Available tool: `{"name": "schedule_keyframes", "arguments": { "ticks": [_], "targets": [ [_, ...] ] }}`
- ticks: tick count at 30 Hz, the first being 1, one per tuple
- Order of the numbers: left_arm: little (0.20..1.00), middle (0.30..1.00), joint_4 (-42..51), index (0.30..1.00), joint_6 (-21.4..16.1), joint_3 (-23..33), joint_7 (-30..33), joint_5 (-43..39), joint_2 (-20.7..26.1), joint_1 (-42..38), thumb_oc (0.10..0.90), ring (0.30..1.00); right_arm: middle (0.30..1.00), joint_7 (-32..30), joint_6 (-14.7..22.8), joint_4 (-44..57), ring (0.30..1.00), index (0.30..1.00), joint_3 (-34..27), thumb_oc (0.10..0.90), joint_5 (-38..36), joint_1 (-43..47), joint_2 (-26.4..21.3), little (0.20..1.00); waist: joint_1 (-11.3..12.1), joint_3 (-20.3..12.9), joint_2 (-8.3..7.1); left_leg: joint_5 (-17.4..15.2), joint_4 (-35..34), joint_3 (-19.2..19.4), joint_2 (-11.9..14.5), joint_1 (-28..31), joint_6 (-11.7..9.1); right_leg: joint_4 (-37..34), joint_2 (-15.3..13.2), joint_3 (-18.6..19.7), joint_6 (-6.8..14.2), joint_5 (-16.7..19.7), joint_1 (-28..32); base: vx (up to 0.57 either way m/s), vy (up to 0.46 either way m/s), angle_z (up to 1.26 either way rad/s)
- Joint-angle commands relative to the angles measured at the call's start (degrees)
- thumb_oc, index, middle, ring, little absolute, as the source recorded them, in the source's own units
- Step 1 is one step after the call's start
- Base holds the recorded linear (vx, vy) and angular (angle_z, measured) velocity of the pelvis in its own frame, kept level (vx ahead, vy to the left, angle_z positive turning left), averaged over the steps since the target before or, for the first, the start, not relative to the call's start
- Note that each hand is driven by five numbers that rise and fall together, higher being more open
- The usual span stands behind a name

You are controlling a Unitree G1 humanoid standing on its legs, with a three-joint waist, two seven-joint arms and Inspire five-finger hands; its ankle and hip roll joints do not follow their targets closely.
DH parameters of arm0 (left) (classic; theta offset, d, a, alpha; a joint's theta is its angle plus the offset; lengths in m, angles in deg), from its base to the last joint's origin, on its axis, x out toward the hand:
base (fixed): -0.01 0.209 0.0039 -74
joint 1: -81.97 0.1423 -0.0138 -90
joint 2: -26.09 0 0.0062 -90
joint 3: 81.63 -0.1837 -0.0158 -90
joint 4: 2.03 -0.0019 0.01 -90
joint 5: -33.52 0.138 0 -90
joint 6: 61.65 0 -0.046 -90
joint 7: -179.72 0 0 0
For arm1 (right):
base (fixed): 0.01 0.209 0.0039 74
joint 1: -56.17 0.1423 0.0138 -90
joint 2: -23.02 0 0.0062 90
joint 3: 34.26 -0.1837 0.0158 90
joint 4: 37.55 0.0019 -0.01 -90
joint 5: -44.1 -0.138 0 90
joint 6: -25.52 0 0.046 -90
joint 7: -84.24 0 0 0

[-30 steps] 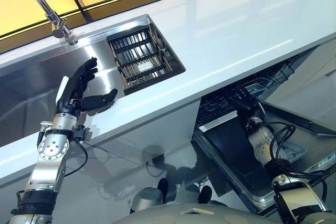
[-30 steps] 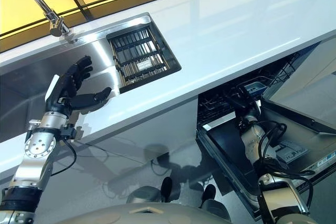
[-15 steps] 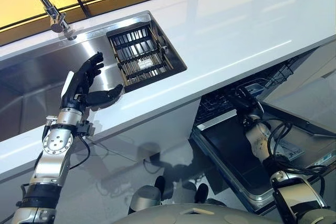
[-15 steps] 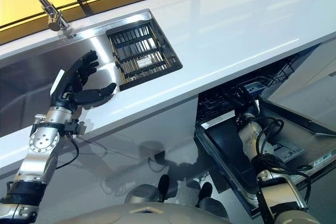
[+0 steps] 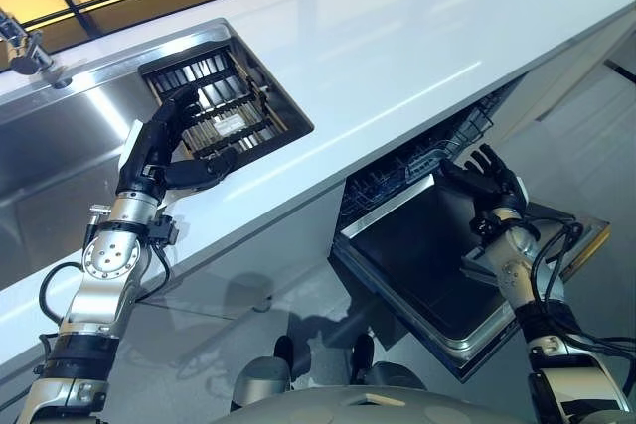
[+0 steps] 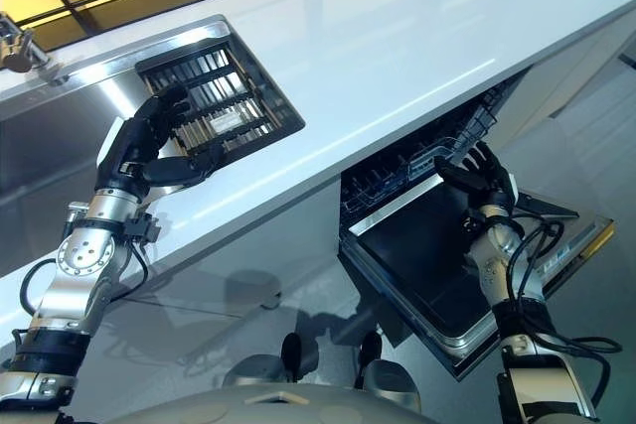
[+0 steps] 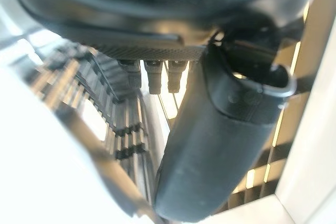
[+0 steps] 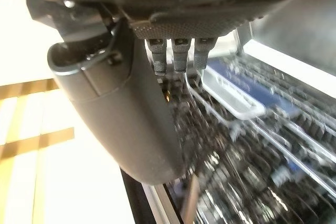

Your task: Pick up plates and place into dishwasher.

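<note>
The left robot hand (image 5: 159, 151) hovers with fingers spread and empty over the dark rack (image 5: 221, 111) set in the sink (image 5: 60, 136) of the white counter (image 5: 397, 37), while the right robot hand (image 5: 487, 178), apparently open and empty too, reaches by the open dishwasher (image 5: 417, 255), whose rack (image 8: 252, 145) looks blurred.

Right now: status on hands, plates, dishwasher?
Left hand open over the sink's dish rack. Right hand open at the dishwasher rack, door down. Neither holds a plate.
</note>
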Motion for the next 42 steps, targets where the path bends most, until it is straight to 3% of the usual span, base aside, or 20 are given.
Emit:
{"name": "schedule_keyframes", "arguments": {
  "ticks": [1,6,14,17,19,22,26,31,34,37,42],
  "targets": [
    [0.900,0.900,-0.46,0.900,-5.25,0.36,2.47,-2.50,3.49,-6.29,0.800,0.900,0.900,0.73,5.29,2.90,0.900,0.900,-1.21,0.800,1.10,1.70,-4.53,0.900,-0.33,-6.71,-0.12,-9.39,7.81,1.59,-5.74,-3.33,3.91,8.91,2.21,-0.92,1.34,-10.80,-1.03,-0.07,-0.079,-0.10],
    [0.900,0.900,-0.65,0.900,-6.01,0.61,2.86,-1.73,2.60,-5.39,0.800,0.900,0.900,-1.40,6.31,2.66,0.900,0.900,-3.22,0.800,1.44,0.64,-4.72,0.900,-0.13,-6.42,-0.41,-10.89,12.78,1.03,-6.26,-5.37,3.19,7.16,2.65,0.02,0.54,-10.13,-0.01,-0.04,-0.053,-0.13],
    [0.900,0.900,-1.73,0.900,-7.15,1.20,3.15,-0.67,2.47,-4.66,0.800,0.900,0.900,-11.23,9.20,0.23,0.900,0.900,-7.62,0.800,4.42,-3.15,-3.24,0.900,-1.66,-7.14,1.65,-5.84,3.92,0.34,-4.83,-4.22,1.70,6.40,4.09,0.67,0.97,-10.47,-0.42,-0.06,-0.024,0.00],
    [0.900,0.900,-1.42,0.900,-7.45,2.26,3.32,-0.17,2.64,-3.69,0.800,0.900,0.900,-15.45,10.70,-1.93,0.900,0.900,-10.04,0.800,4.28,-5.43,-3.03,0.900,-2.56,-7.06,1.69,-7.30,6.50,0.86,-5.26,-4.79,1.81,5.93,3.82,1.46,0.64,-10.30,-0.79,-0.07,-0.005,0.00],
    [0.900,0.900,-1.21,0.900,-8.43,3.78,3.16,-0.82,2.60,-2.39,0.800,0.900,0.900,-17.43,13.43,-4.29,0.900,0.900,-13.12,0.800,4.54,-7.33,-3.00,0.900,-2.73,-6.23,1.53,-9.22,12.36,1.21,-5.93,-6.86,1.40,5.47,3.34,2.09,0.30,-9.64,-0.65,-0.06,0.002,-0.02],
    [0.900,0.900,-1.16,0.900,-8.74,5.51,2.75,-1.53,2.48,-1.46,0.800,0.900,0.900,-18.24,14.13,-6.44,0.900,0.900,-15.14,0.800,5.81,-8.94,-2.41,0.900,-2.69,-5.44,1.64,-10.29,15.21,1.45,-6.15,-8.22,1.23,5.65,3.05,2.06,0.17,-9.20,-0.68,-0.02,0.010,-0.02],
    [0.900,0.900,-1.62,0.900,-8.42,7.57,2.96,-2.67,2.16,-0.17,0.800,0.900,0.900,-18.64,14.07,-10.56,0.900,0.900,-15.99,0.800,8.49,-11.03,-1.40,0.900,-3.11,-5.23,2.38,-9.83,13.40,1.90,-6.15,-8.11,1.61,5.97,3.27,2.46,0.39,-9.29,-1.54,0.00,0.030,-0.11],
    [0.900,0.900,-0.63,0.900,-7.75,8.82,3.93,-3.77,1.97,1.37,0.800,0.900,0.900,-17.34,14.03,-15.80,0.900,0.900,-16.18,0.800,7.93,-13.33,0.29,0.900,-3.88,-5.69,3.54,-6.99,5.75,2.14,-5.44,-6.37,1.80,6.38,3.62,2.60,1.03,-9.76,-3.08,0.00,0.016,-0.18],
    [0.900,0.900,0.93,0.900,-6.53,8.42,4.89,-3.43,2.37,1.03,0.800,0.900,0.900,-13.73,13.52,-18.94,0.900,0.900,-16.51,0.800,3.67,-14.47,1.52,0.900,-4.26,-5.44,4.13,-3.96,1.35,2.09,-4.75,-5.94,0.66,5.87,3.87,2.31,1.52,-9.65,-3.25,0.00,0.000,-0.03],
    [0.900,0.900,1.69,0.900,-5.63,7.80,5.77,-3.58,2.67,-0.28,0.800,0.900,0.900,-6.24,12.58,-22.12,0.900,0.900,-16.59,0.800,-2.83,-14.53,1.94,0.900,-4.36,-4.75,4.33,-3.48,2.17,2.45,-4.56,-7.37,0.12,5.29,3.87,2.37,1.31,-9.56,-3.70,-0.04,-0.014,0.02],
    [0.900,0.900,2.48,0.900,-5.38,8.09,5.81,-3.29,3.09,-1.76,0.800,0.900,0.900,6.36,7.81,-27.73,0.900,0.900,-15.33,0.800,-10.58,-13.86,2.10,0.900,-3.81,-2.51,3.97,-6.39,9.82,1.65,-5.92,-11.08,0.81,6.75,2.77,2.27,0.29,-9.76,-5.51,-0.04,-0.021,0.01]
  ]
}}
